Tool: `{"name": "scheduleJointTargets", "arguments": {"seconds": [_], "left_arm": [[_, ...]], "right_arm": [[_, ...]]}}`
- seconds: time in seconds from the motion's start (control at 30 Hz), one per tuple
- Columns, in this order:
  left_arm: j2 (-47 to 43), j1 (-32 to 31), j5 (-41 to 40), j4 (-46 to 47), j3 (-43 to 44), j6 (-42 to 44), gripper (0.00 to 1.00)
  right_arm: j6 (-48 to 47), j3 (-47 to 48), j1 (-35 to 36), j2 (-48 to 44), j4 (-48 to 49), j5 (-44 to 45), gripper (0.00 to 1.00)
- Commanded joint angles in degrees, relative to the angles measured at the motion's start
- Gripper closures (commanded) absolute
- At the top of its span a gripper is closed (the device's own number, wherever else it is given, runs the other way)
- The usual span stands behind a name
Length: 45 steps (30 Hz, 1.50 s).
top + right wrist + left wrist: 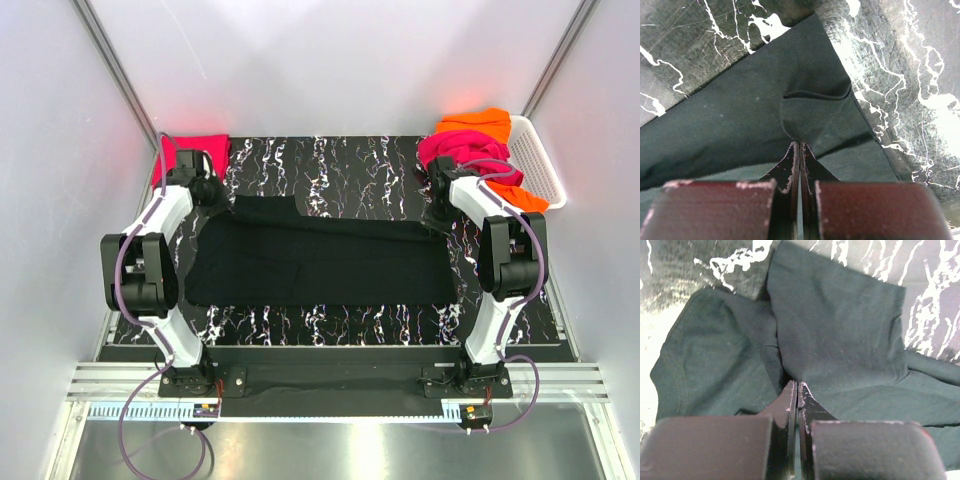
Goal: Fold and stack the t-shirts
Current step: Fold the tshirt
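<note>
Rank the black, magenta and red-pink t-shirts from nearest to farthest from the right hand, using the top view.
1. black t-shirt: its right end is pinched in the right hand.
2. magenta t-shirt: just behind the hand, far right.
3. red-pink t-shirt: far left corner.

**Surfaces and finishes, folding station**

Large black cloth t-shirt [320, 262]: soft matt knit with stitched hems (it reads dark green in the wrist views). Folded red-pink cloth shirt [192, 150], crumpled magenta cloth shirt [455, 150] and orange cloth shirt [478, 120]: matt, soft. Black table top with white marble veining [340, 165]: smooth, glossy where light strikes. White lattice basket [545, 165]: plastic, faint sheen. Left gripper [798, 384] and right gripper [799, 144]: dark, hard fingers [788, 167], edges chipped pale. Silver sheet at the near edge [330, 450]: brushed metal.
</note>
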Motion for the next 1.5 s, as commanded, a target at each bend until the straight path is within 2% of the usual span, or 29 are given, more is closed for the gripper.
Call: {"name": "scheduleJointTargets", "arguments": {"seconds": [0.0, 0.2, 0.93, 1.3, 1.4, 1.43, 1.47], "left_arm": [[-4.7, 0.3, -2.4, 1.1, -1.2, 0.8, 1.0], [-5.9, 0.3, -1.9, 1.1, -4.2, 0.4, 1.0], [-13.2, 0.6, -7.7, 0.0, -12.5, -1.0, 1.0], [-11.9, 0.8, -6.3, 0.0, -15.0, -2.7, 1.0], [-11.1, 0.8, -5.6, 0.0, -15.2, -2.8, 1.0], [-10.8, 0.9, -5.5, -0.4, -15.2, -2.9, 1.0], [-10.6, 1.2, -5.0, -0.6, -15.1, -2.8, 0.97]], "right_arm": [[-0.3, -0.2, 0.1, -1.5, 1.9, 0.5, 1.0], [-0.5, -1.5, -0.4, -0.6, 1.9, 0.2, 1.0], [-1.5, -2.2, -0.9, 0.1, 2.4, -1.4, 1.0], [-1.9, -3.2, -0.9, 0.6, 2.5, -2.1, 1.0], [-2.5, -3.5, -0.8, 0.2, 2.3, -3.7, 0.89], [-2.9, -3.5, -0.9, 0.0, 2.1, -5.1, 0.76], [-3.5, -3.3, -0.9, -0.5, 1.8, -6.4, 0.71]]}}
